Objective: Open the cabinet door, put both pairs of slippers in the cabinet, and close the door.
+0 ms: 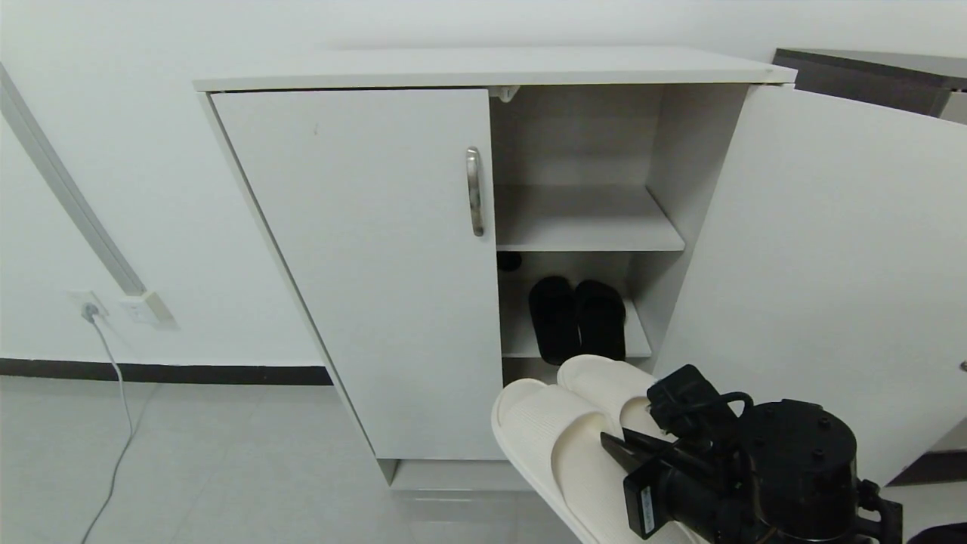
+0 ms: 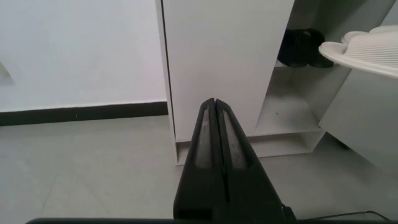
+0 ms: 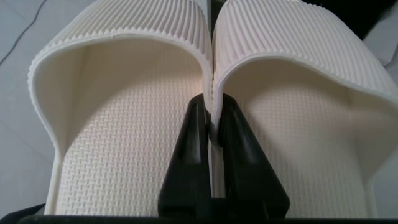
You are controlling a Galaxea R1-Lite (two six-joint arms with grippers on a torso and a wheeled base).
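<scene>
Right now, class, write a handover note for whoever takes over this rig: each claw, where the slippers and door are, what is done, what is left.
Right claw: shut on the white slippers, held in front of the open cabinet.
Left claw: shut, empty, facing the cabinet.
Done: right door open; black slippers on the lower shelf.
Left: put the white pair inside, close the door.

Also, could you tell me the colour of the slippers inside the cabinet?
The slippers are black, clearest in head view.
</scene>
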